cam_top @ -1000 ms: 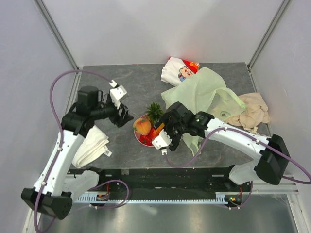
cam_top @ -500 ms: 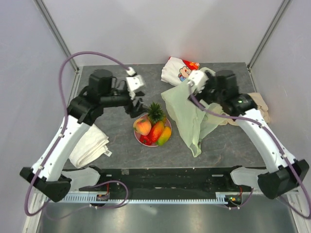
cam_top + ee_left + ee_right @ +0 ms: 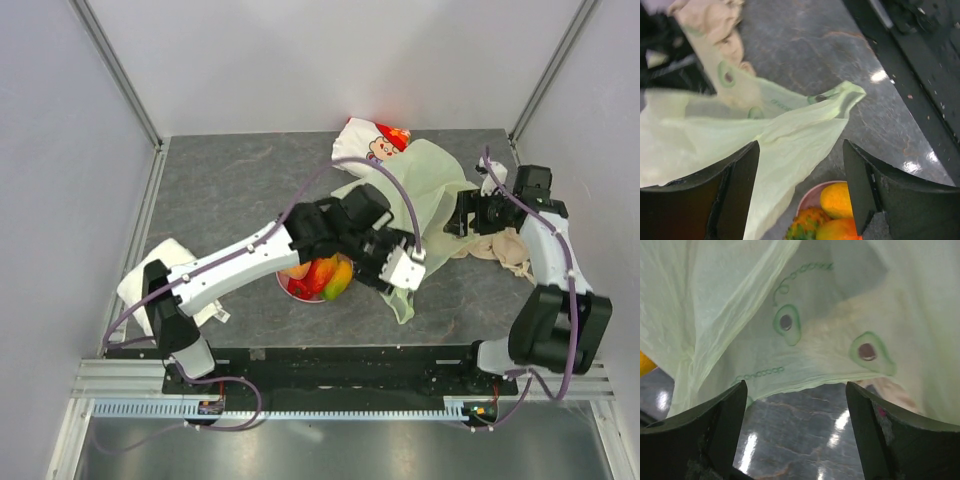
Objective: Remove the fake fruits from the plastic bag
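Fake fruits [image 3: 333, 279] lie heaped on a pink plate [image 3: 300, 295] at the table's middle; my left arm covers part of the heap. In the left wrist view an orange-yellow fruit [image 3: 837, 199] and a green-spiked one [image 3: 809, 220] show on the plate [image 3: 809, 198]. The plastic bag [image 3: 425, 185], pale green and crumpled, spreads right of the plate. My left gripper [image 3: 385, 262] hangs open over the plate's right edge and the bag's [image 3: 765, 130] lower tip. My right gripper [image 3: 463, 215] is open at the bag's right edge [image 3: 805, 315], with bare table between its fingers.
A cartoon-printed pouch [image 3: 368, 142] lies behind the bag. Under my right arm a beige cloth [image 3: 512, 246] is bunched at the right. A white folded cloth [image 3: 140, 285] sits at the left edge. The black front rail [image 3: 330, 355] runs along the near side.
My left arm has swung from the left side across the plate to the bag. My right arm has drawn back to the right edge. The bag has settled lower onto the table.
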Available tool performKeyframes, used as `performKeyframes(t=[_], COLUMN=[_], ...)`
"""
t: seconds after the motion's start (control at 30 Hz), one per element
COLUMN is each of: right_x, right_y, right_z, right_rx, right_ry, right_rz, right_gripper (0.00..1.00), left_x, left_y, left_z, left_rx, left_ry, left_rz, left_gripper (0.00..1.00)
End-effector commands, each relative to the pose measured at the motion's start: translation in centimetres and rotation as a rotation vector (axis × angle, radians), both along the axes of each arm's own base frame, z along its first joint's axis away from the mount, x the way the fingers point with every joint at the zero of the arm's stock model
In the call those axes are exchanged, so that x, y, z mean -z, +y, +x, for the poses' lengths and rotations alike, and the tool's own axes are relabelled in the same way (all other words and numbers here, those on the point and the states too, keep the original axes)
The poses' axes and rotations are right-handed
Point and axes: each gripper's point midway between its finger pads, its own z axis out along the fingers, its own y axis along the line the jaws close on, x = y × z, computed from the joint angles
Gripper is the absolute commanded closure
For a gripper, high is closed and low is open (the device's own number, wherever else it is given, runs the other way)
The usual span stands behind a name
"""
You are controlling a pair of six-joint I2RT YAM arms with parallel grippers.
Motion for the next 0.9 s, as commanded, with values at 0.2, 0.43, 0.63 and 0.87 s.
performKeyframes(t=[0.2,0.43,0.63,0.87], right_x=[3.7,4.5,5.7,9.7], right_y=[2.8,2.7,2.5,-2.0], right_z=[2.6,4.5,4.8,4.5], right_rx=[-0.066,-0.049,-0.032,0.161], right_ry=[0.140,0.169,0.199,0.345], right_rz=[0.293,0.339,0.337,0.181], right_gripper=[0.14,0.16,0.16,0.19], left_x=[7.6,13.0,17.0,8.7], left_y=[-3.0,-4.3,-5.6,-6.3], left_z=[-1.3,-1.1,-0.4,2.6], left_rx=[0.529,0.668,0.732,0.517], left_ry=[-0.364,-0.375,-0.401,-0.396], left_rz=[0.069,0.147,0.238,0.158], left_gripper=[0.28,0.34,0.55,0.98])
